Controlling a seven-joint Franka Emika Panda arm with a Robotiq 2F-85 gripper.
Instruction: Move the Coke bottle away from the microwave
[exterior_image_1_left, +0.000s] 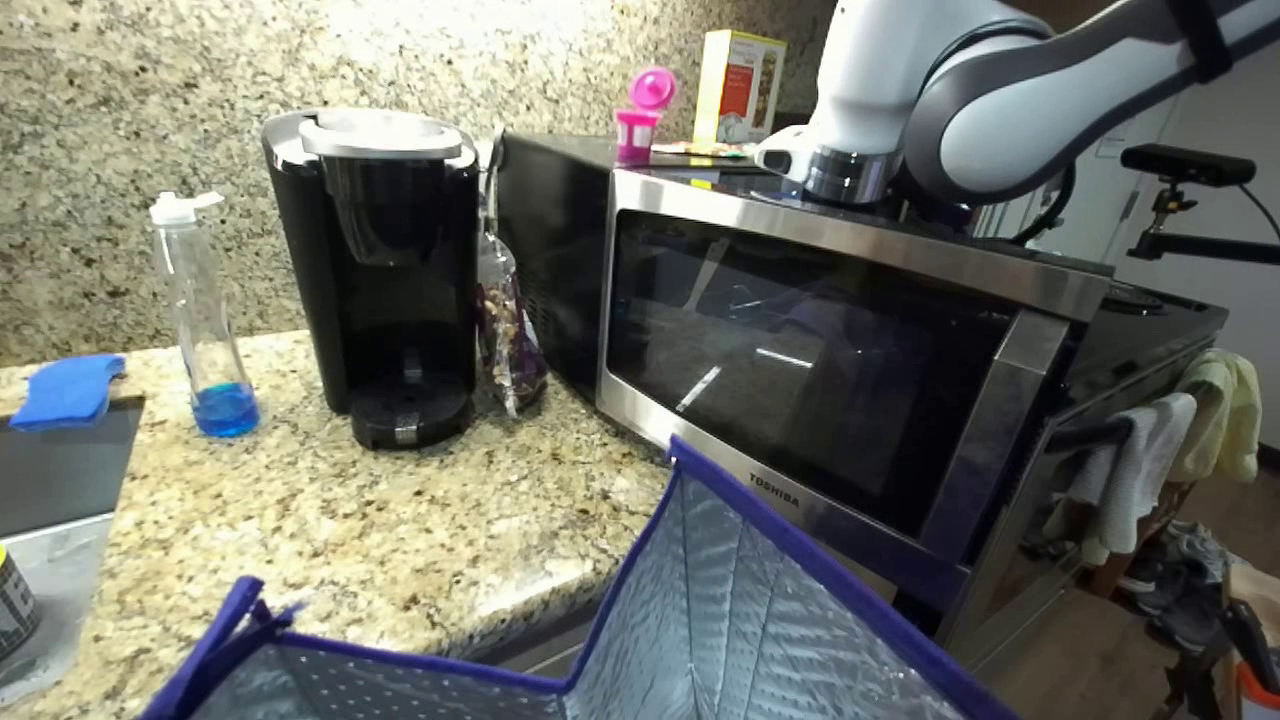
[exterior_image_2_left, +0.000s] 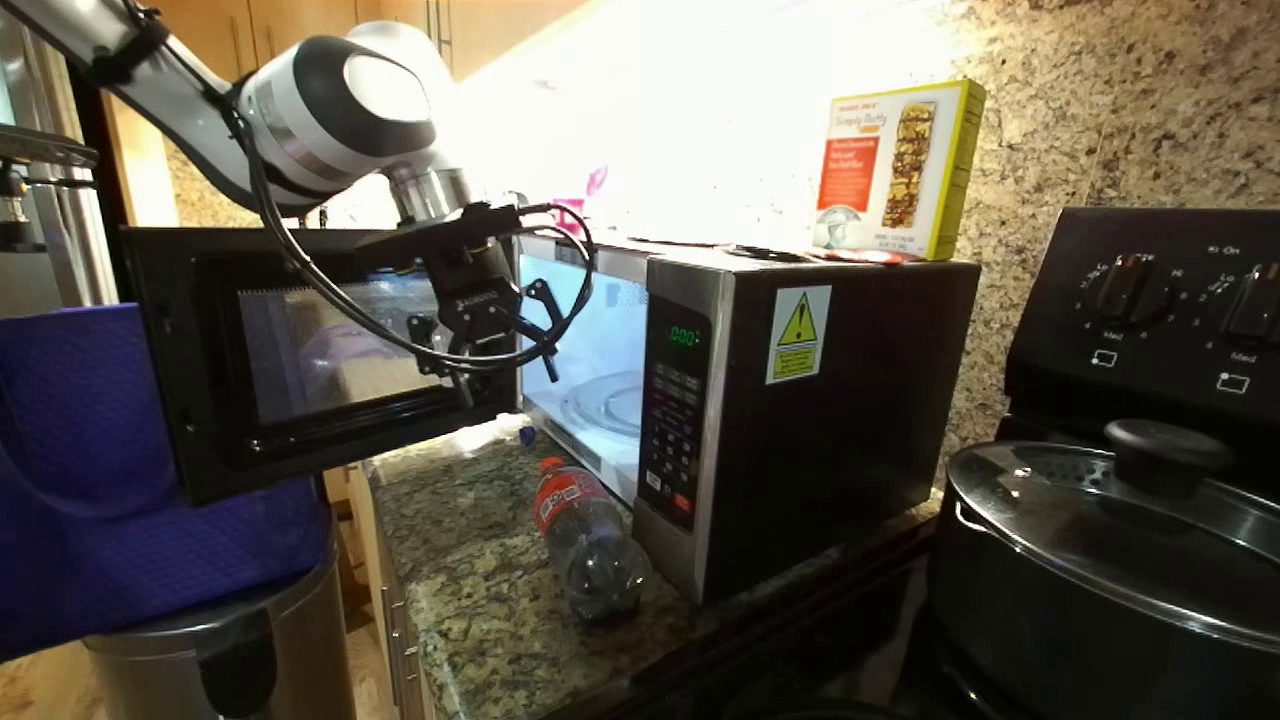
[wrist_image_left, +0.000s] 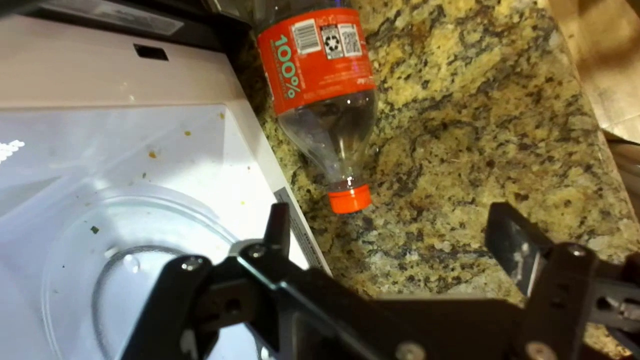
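Tool (wrist_image_left: 391, 227) stands wide, holding nothing; Coke bottle (wrist_image_left: 320, 65) lies at eleven o'clock in the wrist view. Off-centre closing could roll it into the microwave (wrist_image_left: 235, 165) at nine.

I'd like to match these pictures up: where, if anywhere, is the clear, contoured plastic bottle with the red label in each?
Exterior view: clear, red-labelled plastic bottle, lying at lower centre.
Exterior view with the tall black-and-silver coffee maker: not in it.
Wrist view: top centre, orange-red cap pointing down the picture, base cut off.
Shared landmark: the boxy, steel-framed microwave, seen in all three views.
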